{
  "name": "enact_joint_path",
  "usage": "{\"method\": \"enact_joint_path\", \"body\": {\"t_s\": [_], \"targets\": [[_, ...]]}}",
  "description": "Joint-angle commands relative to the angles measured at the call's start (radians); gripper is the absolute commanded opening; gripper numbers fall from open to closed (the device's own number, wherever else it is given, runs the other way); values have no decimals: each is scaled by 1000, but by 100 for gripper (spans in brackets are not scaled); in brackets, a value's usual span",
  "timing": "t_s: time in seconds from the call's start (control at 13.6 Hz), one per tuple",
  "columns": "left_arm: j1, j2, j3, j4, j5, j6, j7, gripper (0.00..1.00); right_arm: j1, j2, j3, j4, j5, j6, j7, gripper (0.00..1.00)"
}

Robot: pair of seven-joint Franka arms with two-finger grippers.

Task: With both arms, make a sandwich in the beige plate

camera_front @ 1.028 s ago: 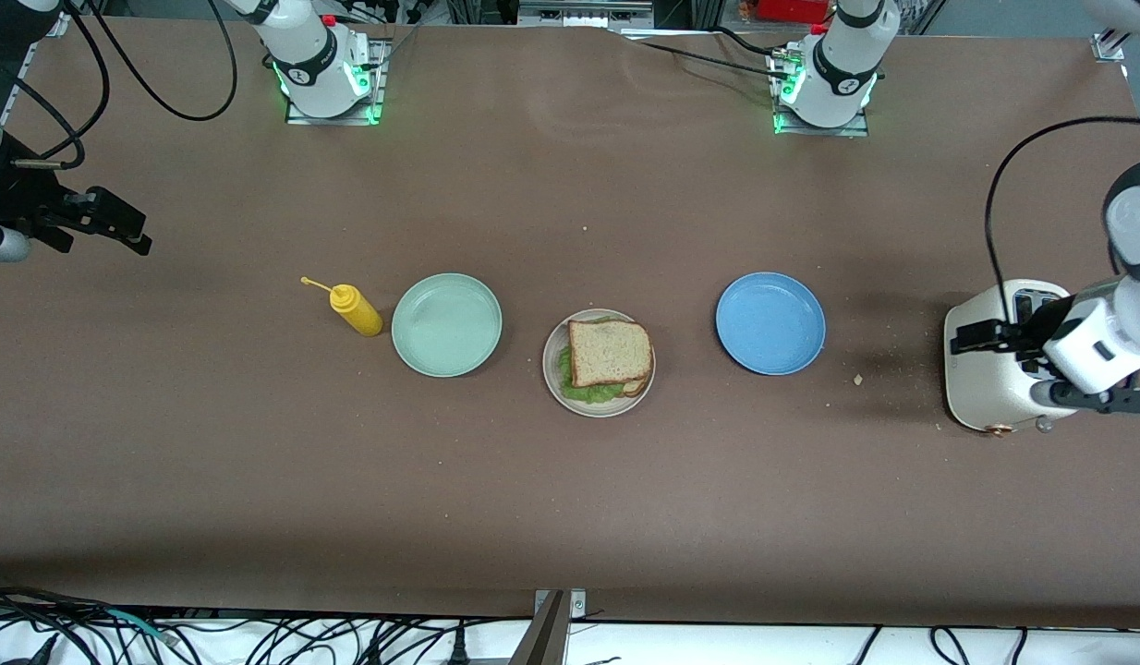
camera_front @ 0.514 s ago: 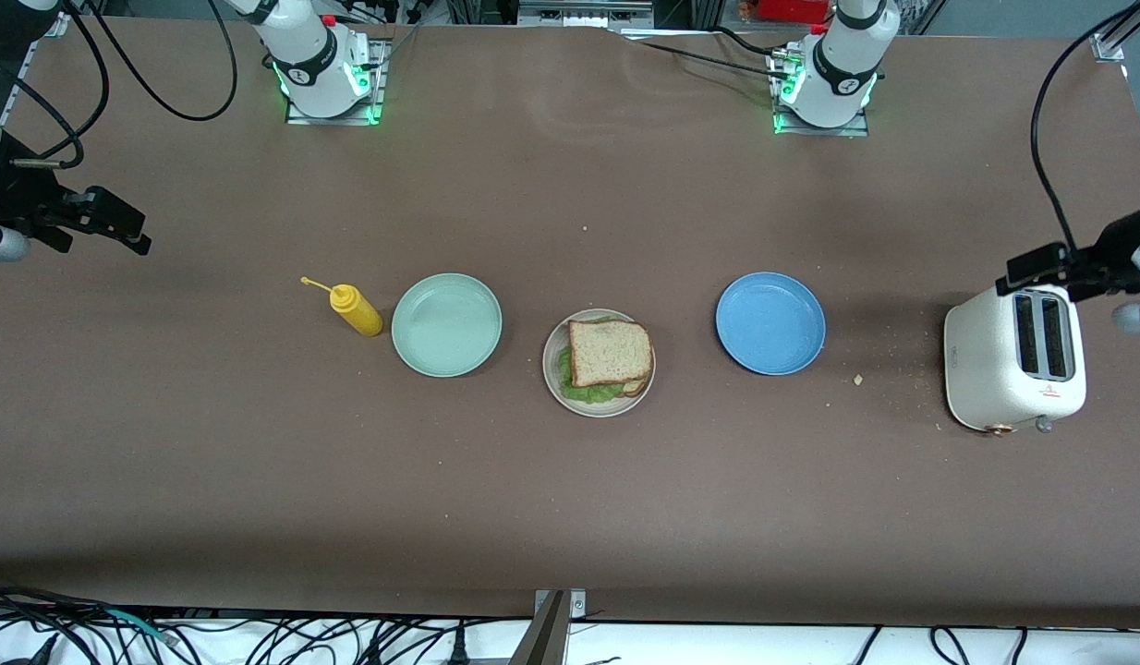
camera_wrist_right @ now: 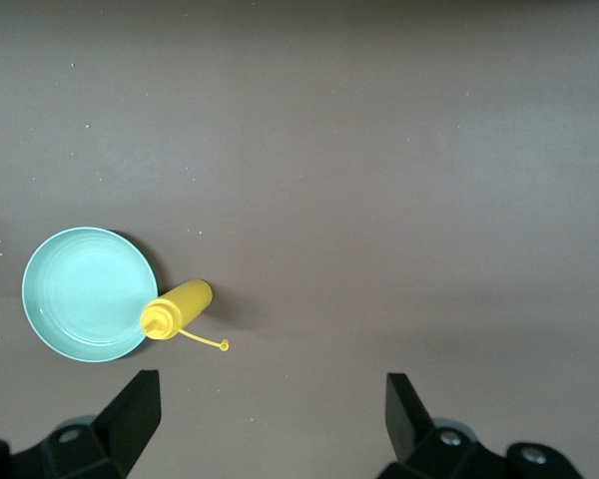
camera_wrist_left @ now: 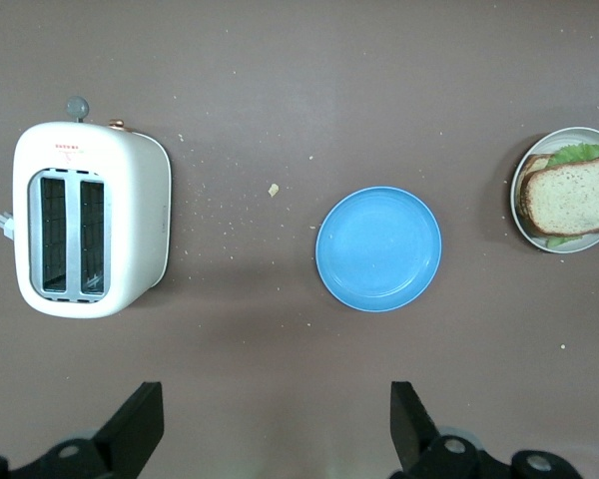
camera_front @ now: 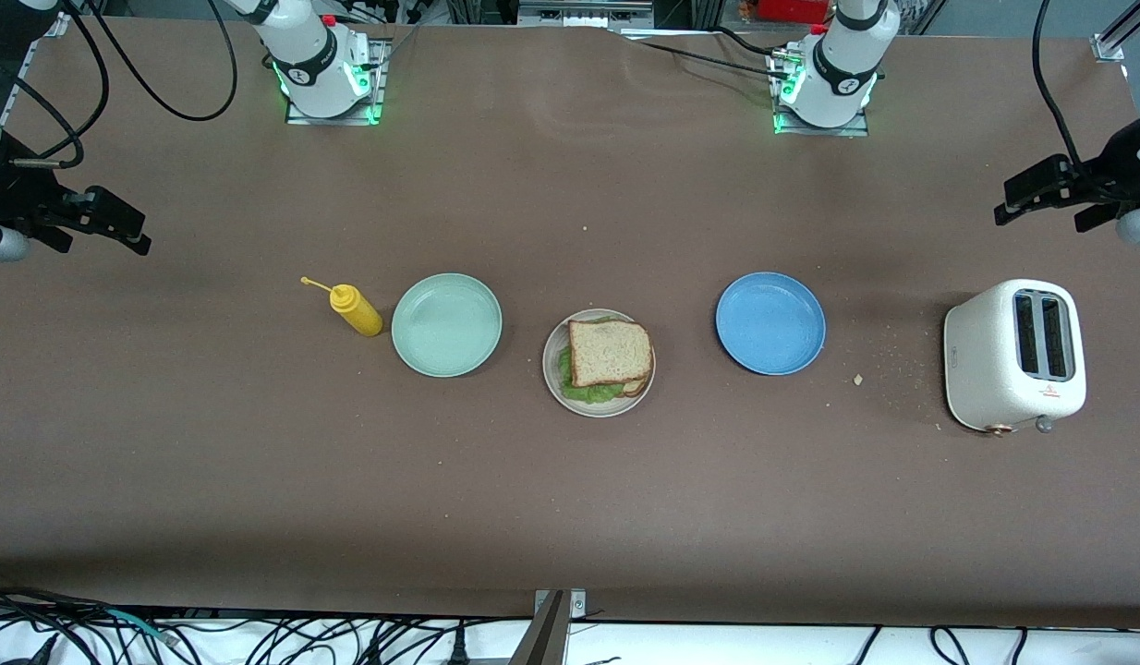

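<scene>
the left end effector (camera_front: 1041, 189) has just lifted off the toaster (camera_front: 1013, 356): a second ago it hung low over the toaster's slots, and it now stands clear of the appliance, over bare desk (camera_front: 570, 517) at the toaster's 12 o'clock, near the left arm's end. its fingers (camera_wrist_left: 140, 424) are spread wide and carry nothing. the right end effector (camera_front: 117, 226) has not shifted in that interval; it waits over the desk at the right arm's end, fingers (camera_wrist_right: 135, 409) also spread wide and empty.

the sandwich (camera_front: 610, 356) lies on the beige plate (camera_front: 553, 369) at the middle of the desk. its top slice sits square, with the lettuce leaf (camera_front: 588, 391) showing at the 6 to 7 o'clock edge and a corner of the lower slice at 5 o'clock. the mint-green plate (camera_front: 446, 324) stands at the beige plate's 10 o'clock and the blue plate (camera_front: 770, 322) at its 2 o'clock, both bare. the yellow squeeze bottle (camera_front: 356, 309) lies tipped just beside the mint-green plate, at its 9 o'clock.

assessment: with both slices and the leaf stacked on the beige plate and both arms drawn back to the desk's ends, the assembly appears complete. the left arm's withdrawal reads as a return to rest, not the start of another pick. crumbs (camera_front: 857, 379) lie scattered on the desk between the blue plate and the toaster.
</scene>
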Motion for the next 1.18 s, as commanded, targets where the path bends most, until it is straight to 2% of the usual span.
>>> {"method": "enact_joint_path", "body": {"t_s": [0.0,0.51,0.66,1.1], "targets": [[-1,-42,-18,-17,38,-4,-6,100,-3,13,-1,31,15,-22,-14,100],[2,-44,-27,-34,47,74,-6,100,-4,19,-2,31,17,-22,-11,100],[-1,-43,-35,-37,108,97,-8,100,-4,19,-2,31,17,-22,-11,100],[1,-36,-49,-46,115,103,-11,100,-4,19,-2,30,18,-22,-10,100]]}}
